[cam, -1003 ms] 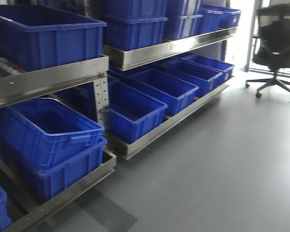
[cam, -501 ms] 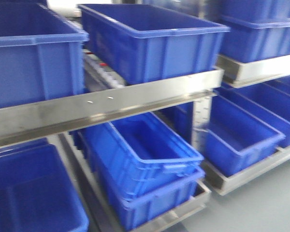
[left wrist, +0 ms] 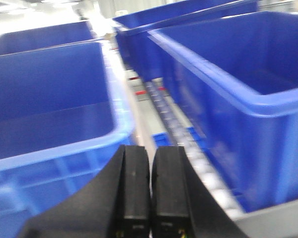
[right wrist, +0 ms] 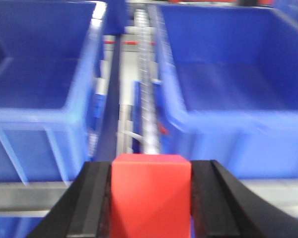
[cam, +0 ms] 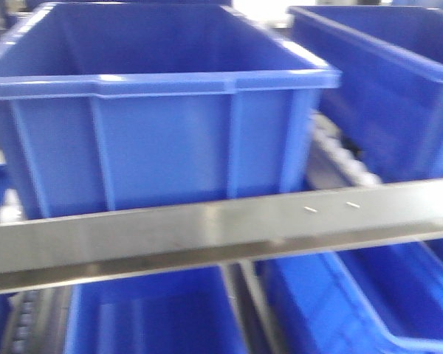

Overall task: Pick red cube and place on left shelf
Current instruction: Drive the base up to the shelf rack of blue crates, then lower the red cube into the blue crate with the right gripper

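The red cube (right wrist: 151,193) sits between the black fingers of my right gripper (right wrist: 151,171), which is shut on it, in front of the shelf's steel rail (right wrist: 20,196) and the gap between two blue crates. My left gripper (left wrist: 150,153) is shut with nothing between its fingers, facing the roller lane (left wrist: 179,134) between two crates. The left shelf fills the front view: its flat steel front rail (cam: 221,232) runs across, with a deep blue crate (cam: 155,118) on it. Neither gripper nor the cube shows in the front view.
A second blue crate (cam: 384,81) stands at the right on the same tier, and more crates (cam: 155,317) lie on the tier below. White rollers (cam: 340,158) run between the upper crates. In the wrist views, crates (right wrist: 39,84) (right wrist: 228,84) flank a narrow roller lane.
The front view has swung left and closer along the rack: the floor and office chair are gone, and one upper crate and the steel rail now fill the frame.
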Robot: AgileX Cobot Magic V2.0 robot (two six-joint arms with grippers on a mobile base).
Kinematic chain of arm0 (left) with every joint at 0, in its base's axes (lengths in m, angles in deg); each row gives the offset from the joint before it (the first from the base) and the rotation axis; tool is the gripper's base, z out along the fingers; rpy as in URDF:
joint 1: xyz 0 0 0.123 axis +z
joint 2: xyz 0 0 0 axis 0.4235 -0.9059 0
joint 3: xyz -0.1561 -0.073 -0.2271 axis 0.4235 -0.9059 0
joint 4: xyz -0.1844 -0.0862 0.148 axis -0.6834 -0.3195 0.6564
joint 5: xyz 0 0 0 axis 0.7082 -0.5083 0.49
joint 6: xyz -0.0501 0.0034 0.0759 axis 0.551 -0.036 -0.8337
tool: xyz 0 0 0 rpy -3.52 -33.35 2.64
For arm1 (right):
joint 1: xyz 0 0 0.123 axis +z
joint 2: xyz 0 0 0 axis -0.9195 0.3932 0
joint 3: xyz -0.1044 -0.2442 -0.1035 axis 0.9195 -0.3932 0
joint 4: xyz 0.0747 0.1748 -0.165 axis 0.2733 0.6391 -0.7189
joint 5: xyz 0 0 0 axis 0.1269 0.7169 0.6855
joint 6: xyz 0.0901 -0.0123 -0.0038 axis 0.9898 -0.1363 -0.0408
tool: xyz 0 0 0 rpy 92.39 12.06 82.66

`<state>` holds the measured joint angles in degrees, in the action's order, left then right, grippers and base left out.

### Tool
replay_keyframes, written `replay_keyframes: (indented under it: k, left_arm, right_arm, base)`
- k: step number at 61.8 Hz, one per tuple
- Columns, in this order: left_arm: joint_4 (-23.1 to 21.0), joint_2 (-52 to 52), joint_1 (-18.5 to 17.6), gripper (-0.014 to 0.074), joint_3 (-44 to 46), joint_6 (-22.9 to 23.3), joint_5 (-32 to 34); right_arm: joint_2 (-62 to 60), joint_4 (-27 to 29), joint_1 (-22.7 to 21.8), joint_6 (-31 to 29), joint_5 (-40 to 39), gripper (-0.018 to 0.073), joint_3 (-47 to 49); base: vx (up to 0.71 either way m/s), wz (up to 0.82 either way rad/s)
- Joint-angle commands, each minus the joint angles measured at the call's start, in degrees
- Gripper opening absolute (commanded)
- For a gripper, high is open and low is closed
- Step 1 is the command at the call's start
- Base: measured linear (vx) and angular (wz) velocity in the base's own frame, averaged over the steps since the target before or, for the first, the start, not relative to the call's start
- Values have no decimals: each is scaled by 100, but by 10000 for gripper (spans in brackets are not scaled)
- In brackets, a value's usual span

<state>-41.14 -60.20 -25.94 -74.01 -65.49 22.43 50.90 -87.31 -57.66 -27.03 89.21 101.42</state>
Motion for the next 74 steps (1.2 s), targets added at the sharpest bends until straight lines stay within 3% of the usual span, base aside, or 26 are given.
replay_keyframes:
  k: [1, 30, 74]
  left_arm:
    - [-27, -26, -31, 106, -126, -3, 522]
    - [-27, -26, -31, 106, -126, -3, 522]
    - [-27, -26, -31, 106, -126, -3, 522]
  right_arm:
    - [40, -82, 4, -12, -482, 57, 174]
    - [40, -82, 4, -12, -482, 57, 174]
    - [40, -82, 4, -12, -482, 57, 174]
  base:
    - [26, 45]
    - [15, 42]
    - [2, 6]
